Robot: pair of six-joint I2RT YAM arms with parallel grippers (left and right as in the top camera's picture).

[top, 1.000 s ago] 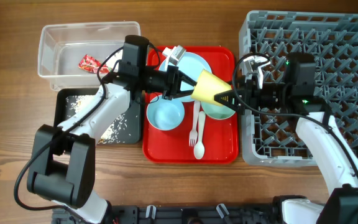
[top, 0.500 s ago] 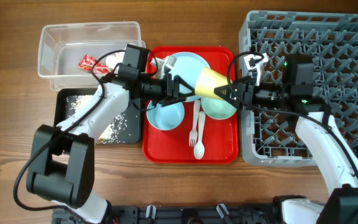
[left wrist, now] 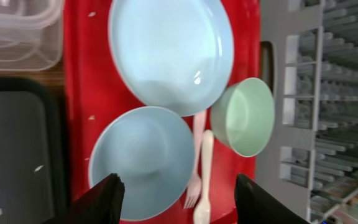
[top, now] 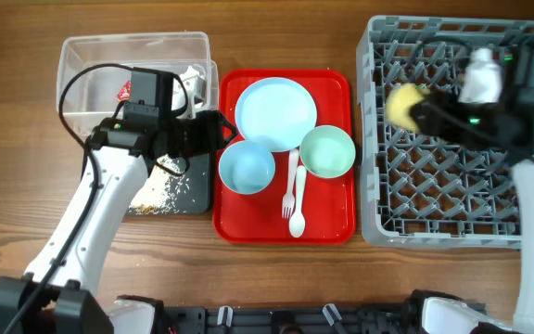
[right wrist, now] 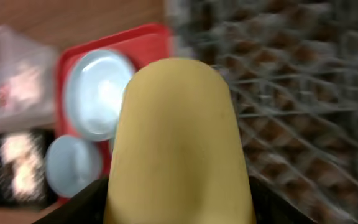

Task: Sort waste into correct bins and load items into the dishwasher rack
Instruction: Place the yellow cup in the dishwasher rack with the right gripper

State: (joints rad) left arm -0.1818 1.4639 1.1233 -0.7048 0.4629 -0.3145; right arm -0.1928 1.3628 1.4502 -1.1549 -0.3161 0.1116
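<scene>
over the dishwasher rack (top: pixel 452 199), up near its left back corner, your right gripper (top: pixel 415 109) is clamped on the small yellow cup (top: pixel 399 101). the cup hangs above the pegs and is not resting on them. from the right wrist view the cup (right wrist: pixel 179 137) fills the middle of the picture, and it's all blurred, with the rack's lattice smeared behind it.

your left gripper (left wrist: pixel 178 190) hovers at the seam between the black tray (top: pixel 197 193) and the red serving tray (top: pixel 332 221). its fingers (left wrist: pixel 107 199) are spread wide with nothing between them. below them in the left wrist view sits the pale blue bowl (left wrist: pixel 143 162).

on the red tray, the pale blue plate (top: pixel 276 113) sits at the back. the blue bowl (top: pixel 247 169) is in front of it to the left, just overlapping the plate's edge, and the mint green bowl (top: pixel 327 151) is to the right. the white fork (top: pixel 288 193) and spoon (top: pixel 298 209) lie side by side between the two bowls, heads pointing to the front edge.

the clear tub (top: pixel 72 56) holds the red wrapper (top: pixel 126 90), partly hidden by your left arm, and the white tissue (top: pixel 191 78) is at its right end. rice-like scraps (top: pixel 160 192) lie scattered in the black tray.
</scene>
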